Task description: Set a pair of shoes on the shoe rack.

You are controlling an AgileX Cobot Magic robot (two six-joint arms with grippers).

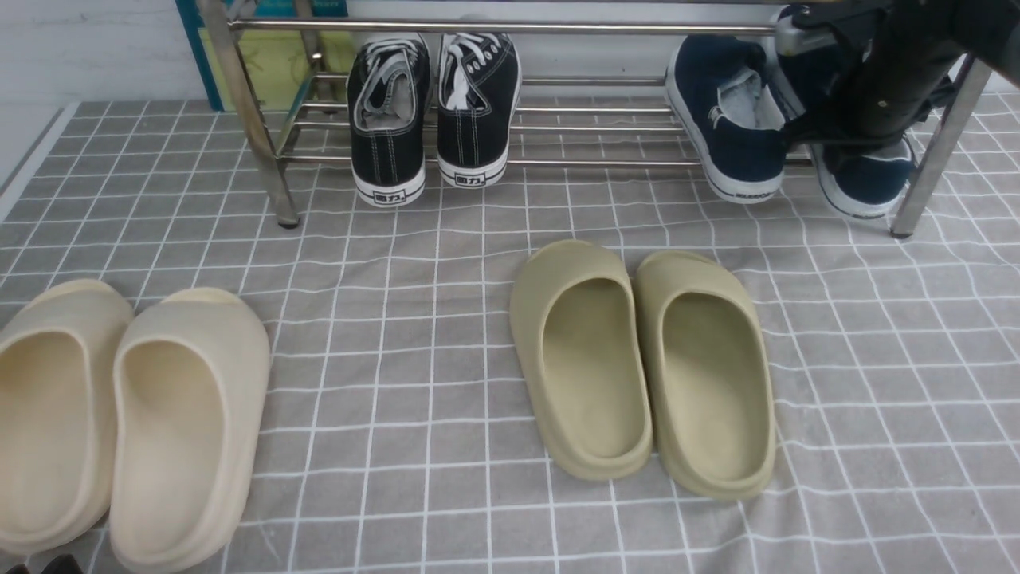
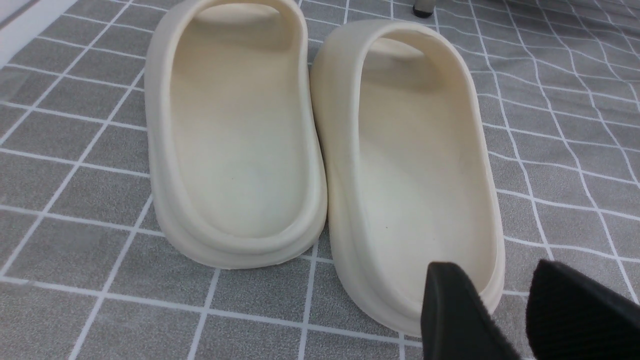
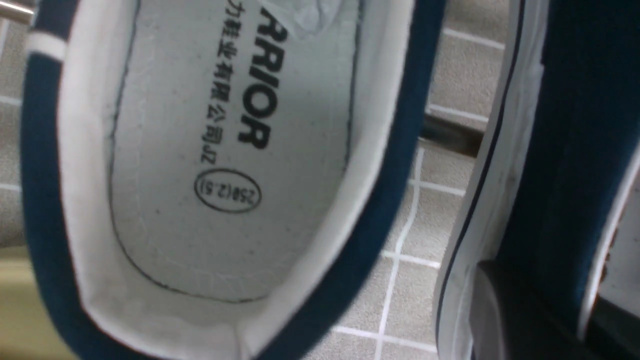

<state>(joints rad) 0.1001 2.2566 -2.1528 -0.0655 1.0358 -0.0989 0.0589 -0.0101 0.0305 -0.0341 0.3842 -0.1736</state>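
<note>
Grey cloth (image 1: pixel 398 263) printed with a white grid covers the whole surface, slightly wrinkled toward the robot's right. Behind it runs a white wall (image 1: pixel 88 48), with a blue-framed board (image 1: pixel 191 56) leaning behind the left end of the shoe rack (image 1: pixel 510 27).

The rack stands at the far edge of the cloth. On its lower bars sit black lace-up sneakers (image 1: pixel 434 112), heels forward. Both of the pair of shoes are at the rack's right end. The first navy shoe (image 1: pixel 737 135) rests tilted on the bars. The second navy shoe (image 1: pixel 865 179) lies just beside it, partly hidden by the right arm.

The right pincer (image 3: pixel 555 300) looks clamped on that second shoe's side wall. The left pincer (image 2: pixel 520 320) hangs with its fingers apart, empty, over the heel of one of the cream slides (image 1: pixel 127 414). Olive slides (image 1: pixel 637 367) lie mid-cloth.
</note>
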